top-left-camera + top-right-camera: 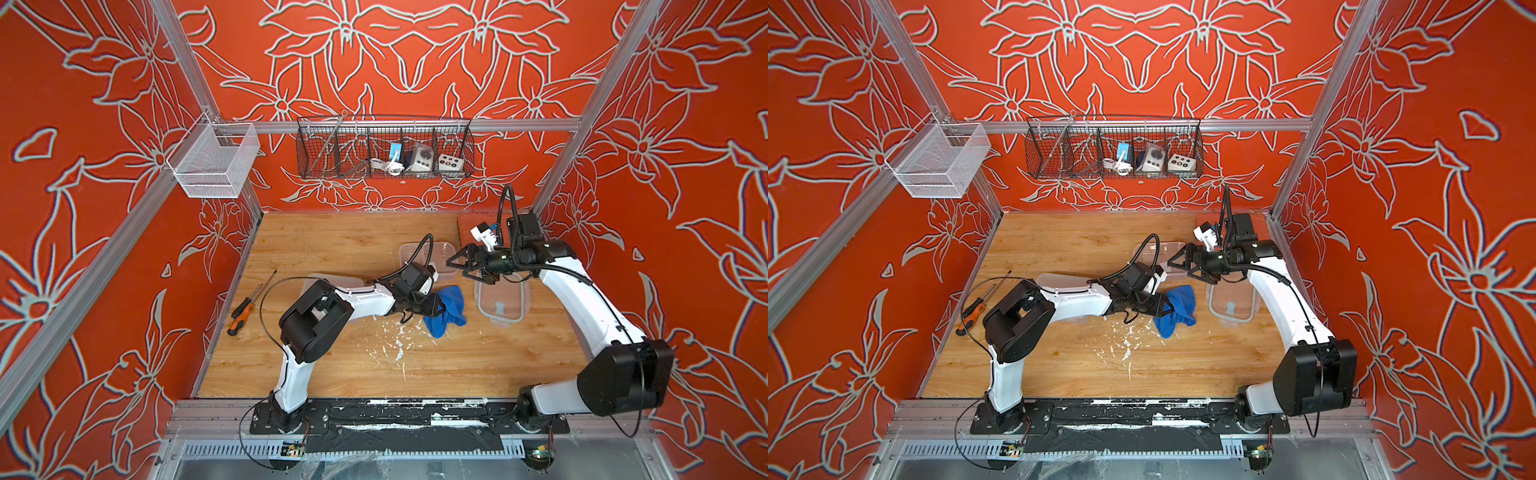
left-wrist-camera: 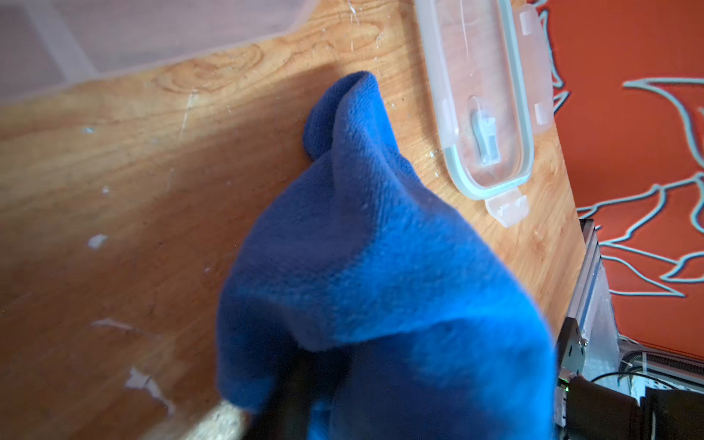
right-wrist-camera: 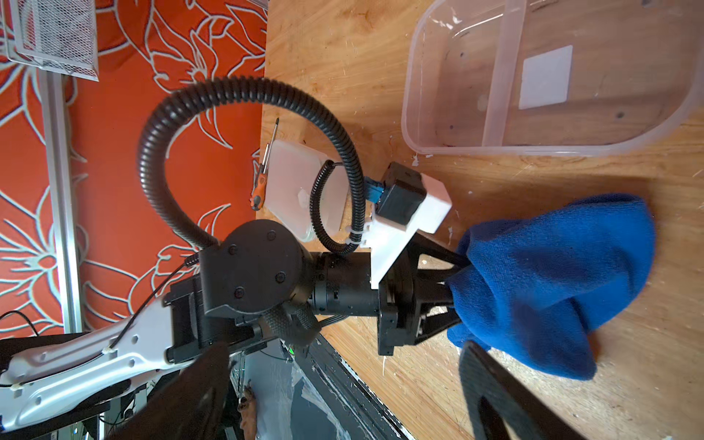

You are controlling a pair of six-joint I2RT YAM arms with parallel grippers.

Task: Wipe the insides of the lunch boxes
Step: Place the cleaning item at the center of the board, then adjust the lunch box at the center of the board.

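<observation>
Snagging is the main worry. In both top views the left gripper [image 1: 435,306] is buried in the blue cloth [image 1: 449,309], on the wood between the divided lunch box [image 1: 411,249] and a flat lid [image 1: 500,301]; I cannot tell whether it pinches the fabric. The right gripper [image 1: 463,271] hangs spread wide and empty over that box's right edge, so a lift toward it could collide. The second lunch box [image 1: 345,280] lies partly under the left arm.

Left wrist: trailing cloth [image 2: 381,266] could drag the lid [image 2: 484,95] toward the nearby table edge.

Right wrist: the divided box [image 3: 503,76] stands open, with bare wood between it and the cloth [image 3: 552,282].
</observation>
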